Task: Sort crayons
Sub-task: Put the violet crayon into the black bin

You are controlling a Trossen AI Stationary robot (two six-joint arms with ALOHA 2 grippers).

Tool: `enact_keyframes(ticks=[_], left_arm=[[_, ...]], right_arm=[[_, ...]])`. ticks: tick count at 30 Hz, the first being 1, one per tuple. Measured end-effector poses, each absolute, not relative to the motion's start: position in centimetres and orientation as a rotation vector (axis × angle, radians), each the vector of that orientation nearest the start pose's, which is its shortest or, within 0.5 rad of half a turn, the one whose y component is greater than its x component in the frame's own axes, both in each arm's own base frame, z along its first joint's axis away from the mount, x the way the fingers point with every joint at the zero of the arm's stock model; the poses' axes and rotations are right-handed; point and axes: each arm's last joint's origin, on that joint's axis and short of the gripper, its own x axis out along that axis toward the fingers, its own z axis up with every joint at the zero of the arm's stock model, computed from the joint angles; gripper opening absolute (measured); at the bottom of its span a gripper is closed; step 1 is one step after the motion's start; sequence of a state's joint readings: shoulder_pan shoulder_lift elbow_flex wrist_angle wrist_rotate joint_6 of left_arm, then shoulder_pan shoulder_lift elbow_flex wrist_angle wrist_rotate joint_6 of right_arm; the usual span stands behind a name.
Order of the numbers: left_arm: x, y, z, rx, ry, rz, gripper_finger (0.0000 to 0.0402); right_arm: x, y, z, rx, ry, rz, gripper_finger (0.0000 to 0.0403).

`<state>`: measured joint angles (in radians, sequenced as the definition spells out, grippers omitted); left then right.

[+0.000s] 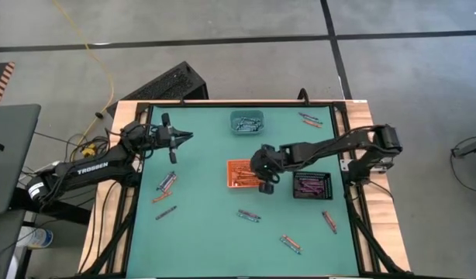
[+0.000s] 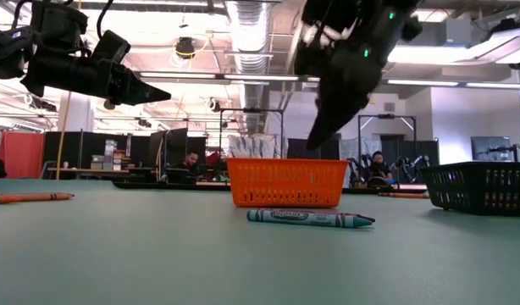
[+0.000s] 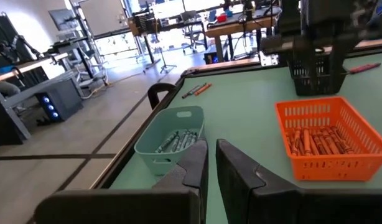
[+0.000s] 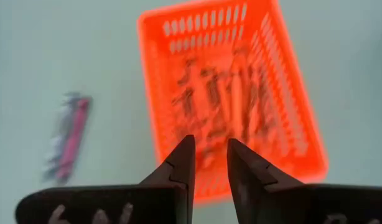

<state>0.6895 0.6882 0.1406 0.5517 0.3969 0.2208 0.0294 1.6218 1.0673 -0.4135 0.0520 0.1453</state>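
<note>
Green table, framed, with three small baskets: an orange tray at centre, a teal tray toward the far edge, and a black tray to the right of the orange one. Orange-red crayons are held in the orange tray, blue-grey ones in the teal tray, purple-pink ones in the black tray. Loose crayons are scattered on the table: a cluster at left, a pair at the far right corner, several toward the near edge. The right gripper is poised above the orange tray's right edge, fingers slightly parted, nothing held. The left gripper is raised over the table's far left, fingers closed, empty.
</note>
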Motion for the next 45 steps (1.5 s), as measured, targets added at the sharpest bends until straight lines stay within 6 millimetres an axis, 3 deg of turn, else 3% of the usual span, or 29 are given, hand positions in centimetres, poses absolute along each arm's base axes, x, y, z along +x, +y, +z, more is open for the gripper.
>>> enact_keyframes(ticks=[6,13,20,27,31,35,45], left_arm=[[12.4,8.8,19.4,0.219,0.038,0.290,0.0019],[12.4,8.8,19.4,0.220,0.039,0.290,0.0019],[12.4,8.8,19.4,0.220,0.039,0.291,0.0019],[12.4,8.8,19.5,0.239,0.034,0.291,0.0019],[12.4,8.8,19.5,0.239,0.031,0.292,0.0019],[12.4,8.8,19.5,0.239,0.031,0.291,0.0019],[12.4,8.8,19.8,0.221,-0.001,0.295,0.0019]], right_arm=[[29.9,2.7,23.6,0.345,1.024,-0.118,0.0087],[26.2,7.7,24.7,0.543,1.172,-0.179,0.0087],[23.2,13.2,22.4,0.734,1.333,-0.389,0.0087],[19.1,16.7,19.1,1.011,1.376,-0.742,0.0087],[16.9,18.2,17.5,1.139,1.408,-0.852,0.0087],[15.2,18.8,16.6,1.154,1.441,-0.922,0.0087],[14.0,18.4,16.4,1.058,1.454,-1.008,0.0087]])
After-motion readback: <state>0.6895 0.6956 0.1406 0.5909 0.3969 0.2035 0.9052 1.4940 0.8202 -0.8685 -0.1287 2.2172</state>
